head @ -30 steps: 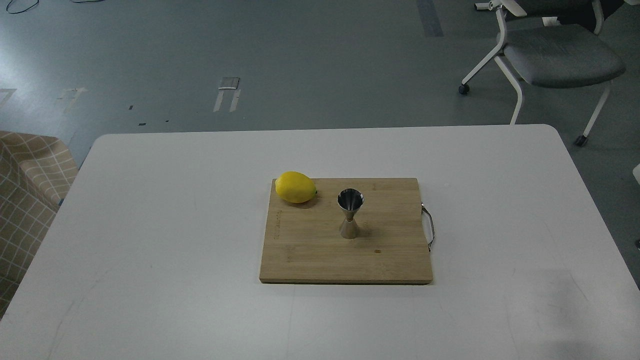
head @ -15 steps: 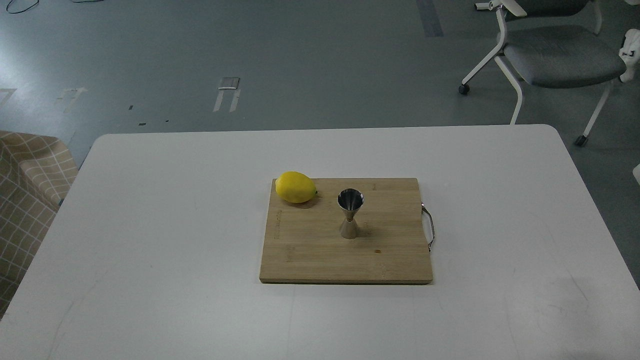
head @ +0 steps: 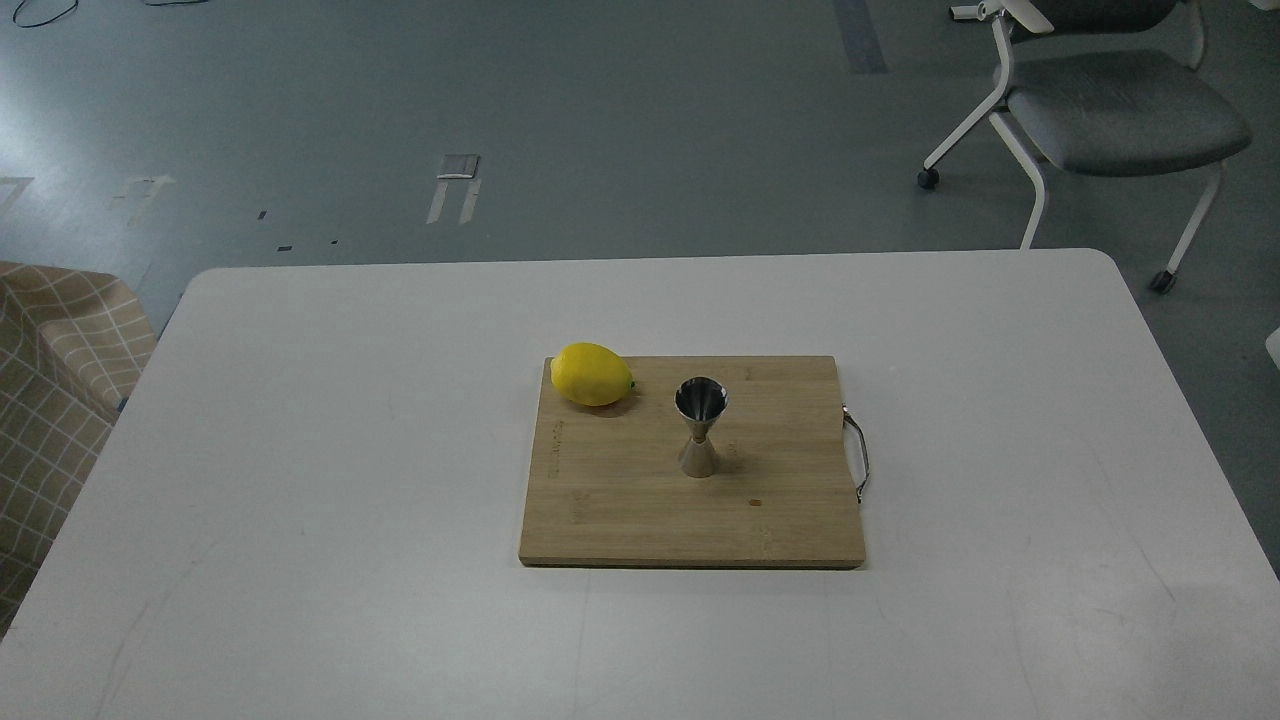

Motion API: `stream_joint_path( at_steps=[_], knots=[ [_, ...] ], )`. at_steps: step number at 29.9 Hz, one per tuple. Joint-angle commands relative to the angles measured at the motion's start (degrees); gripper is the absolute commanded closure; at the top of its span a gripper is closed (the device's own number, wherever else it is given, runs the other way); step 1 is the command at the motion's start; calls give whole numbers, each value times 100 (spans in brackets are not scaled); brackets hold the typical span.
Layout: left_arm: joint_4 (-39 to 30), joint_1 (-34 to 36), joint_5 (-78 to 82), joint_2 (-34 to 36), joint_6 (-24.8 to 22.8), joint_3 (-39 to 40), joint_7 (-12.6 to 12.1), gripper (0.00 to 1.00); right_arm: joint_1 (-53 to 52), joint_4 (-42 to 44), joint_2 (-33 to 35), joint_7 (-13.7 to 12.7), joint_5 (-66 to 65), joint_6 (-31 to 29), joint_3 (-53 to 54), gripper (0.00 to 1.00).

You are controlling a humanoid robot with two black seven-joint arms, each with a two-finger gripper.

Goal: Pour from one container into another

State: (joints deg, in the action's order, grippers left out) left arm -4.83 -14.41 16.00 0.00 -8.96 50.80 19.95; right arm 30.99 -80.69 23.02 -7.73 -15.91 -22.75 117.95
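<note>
A shiny steel hourglass-shaped jigger (head: 700,426) stands upright near the middle of a wooden cutting board (head: 640,510) on the white table (head: 300,450). The clear glass tumbler is out of view. Neither of my arms nor either gripper shows in the head view.
A yellow lemon (head: 592,374) lies on the board's far left corner. The board has a metal handle (head: 857,453) on its right edge. A grey chair (head: 1110,110) stands beyond the table's far right corner, and a checked beige seat (head: 50,390) sits to the left.
A white object that showed at the right edge by the chair half a second ago is gone. A faint shadow on the table's near right has faded. Jigger and lemon are unmoved.
</note>
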Motion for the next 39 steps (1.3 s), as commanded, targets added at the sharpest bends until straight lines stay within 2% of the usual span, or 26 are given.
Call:
stream_joint_path(
  at_steps=[1, 21, 29, 39],
  knots=[
    [0, 0, 0, 0, 0, 0, 0, 2, 161, 9, 132, 0, 0, 87, 8, 0],
    [0, 0, 0, 0, 0, 0, 0, 2, 1137, 281, 335, -27, -157, 403, 44, 0],
    [0, 0, 0, 0, 0, 0, 0, 2, 1489, 686, 352, -35, -334, 412, 35, 0],
    [0, 0, 0, 0, 0, 0, 0, 2, 1445, 1397, 282, -35, -887, 412, -62, 0]
  ],
)
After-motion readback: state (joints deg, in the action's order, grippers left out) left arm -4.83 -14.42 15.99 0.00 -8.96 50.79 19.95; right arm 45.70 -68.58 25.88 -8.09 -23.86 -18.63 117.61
